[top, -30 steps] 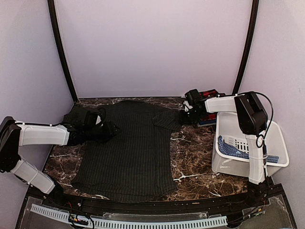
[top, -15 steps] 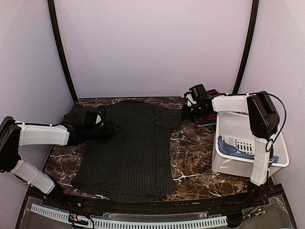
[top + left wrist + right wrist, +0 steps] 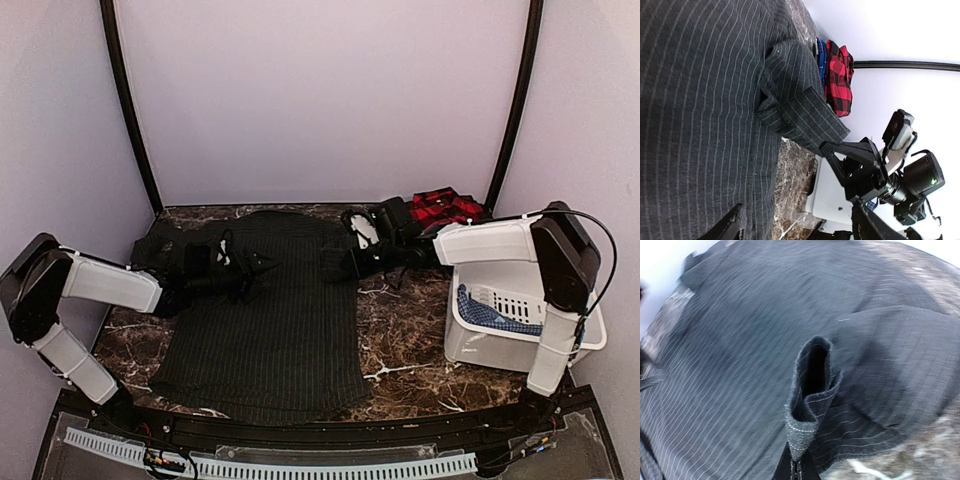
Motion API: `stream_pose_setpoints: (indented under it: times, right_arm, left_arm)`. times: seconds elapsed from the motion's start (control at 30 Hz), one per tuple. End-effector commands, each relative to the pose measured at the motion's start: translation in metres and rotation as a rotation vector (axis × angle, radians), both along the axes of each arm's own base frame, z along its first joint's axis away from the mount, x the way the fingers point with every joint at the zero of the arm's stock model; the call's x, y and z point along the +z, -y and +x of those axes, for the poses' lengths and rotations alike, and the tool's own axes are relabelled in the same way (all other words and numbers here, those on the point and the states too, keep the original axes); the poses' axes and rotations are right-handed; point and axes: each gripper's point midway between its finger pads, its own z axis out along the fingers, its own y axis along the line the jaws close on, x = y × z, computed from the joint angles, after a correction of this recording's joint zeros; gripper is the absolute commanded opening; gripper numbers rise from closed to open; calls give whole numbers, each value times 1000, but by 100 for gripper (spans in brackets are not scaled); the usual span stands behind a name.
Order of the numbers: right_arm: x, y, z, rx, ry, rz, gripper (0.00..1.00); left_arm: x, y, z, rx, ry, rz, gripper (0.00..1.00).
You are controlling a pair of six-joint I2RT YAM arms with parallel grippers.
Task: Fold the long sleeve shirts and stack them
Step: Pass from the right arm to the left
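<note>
- Top view: a dark charcoal pinstriped shirt [image 3: 265, 320] lies spread flat in the middle of a marble table [image 3: 410, 340]. The right gripper [image 3: 345, 262] reaches in from the right and pinches the shirt's right sleeve. The left gripper [image 3: 245, 268] is raised over the shirt's body. A red plaid shirt [image 3: 445, 205] is bunched at the back right, beside a white bin [image 3: 490, 350].
- Left wrist view: this gripper's two fingers are spread wide with nothing between them. Across the shirt, the sleeve [image 3: 800, 110] is doubled over, its end clamped in the other arm's tips.
- Right wrist view, blurred: the fingers are closed on the stitched edge of the cuff [image 3: 807, 390], a small bite. That thin hold may slip, dropping the sleeve crooked. With nothing pinning the shirt, pulling could also ruck its flat body.
</note>
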Motion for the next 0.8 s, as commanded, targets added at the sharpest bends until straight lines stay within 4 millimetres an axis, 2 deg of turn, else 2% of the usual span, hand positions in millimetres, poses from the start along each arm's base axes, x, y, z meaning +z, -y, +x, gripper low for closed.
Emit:
stream_pose_setpoints:
  times: [0.0, 0.1, 0.33, 0.53, 0.57, 0.67, 0.73, 0.77]
  right_arm:
    - [15, -29, -27, 148, 87, 78, 0]
    - [3, -30, -36, 168, 76, 68, 0]
    - [-16, -38, -51, 217, 54, 42, 0]
    - [-29, -46, -63, 271, 62, 0, 0]
    - [-30, -47, -64, 278, 67, -6, 0]
    - [-36, -47, -64, 280, 74, -29, 0]
    - [-38, -44, -63, 273, 82, -46, 0]
    - [-39, -43, -62, 274, 88, -55, 0]
  left_arm:
    - [24, 42, 4, -54, -47, -201, 72]
    - [11, 61, 7, -54, -114, -242, 73]
    - [-6, 91, 16, -84, -167, -264, 74]
    - [-24, 97, 23, -71, -191, -223, 74]
    - [-22, 98, 26, -69, -179, -215, 74]
    - [-36, 96, 28, -80, -162, -98, 73]
    - [-40, 93, 30, -92, -119, -20, 72]
    - [-36, 92, 34, -92, -91, 4, 72]
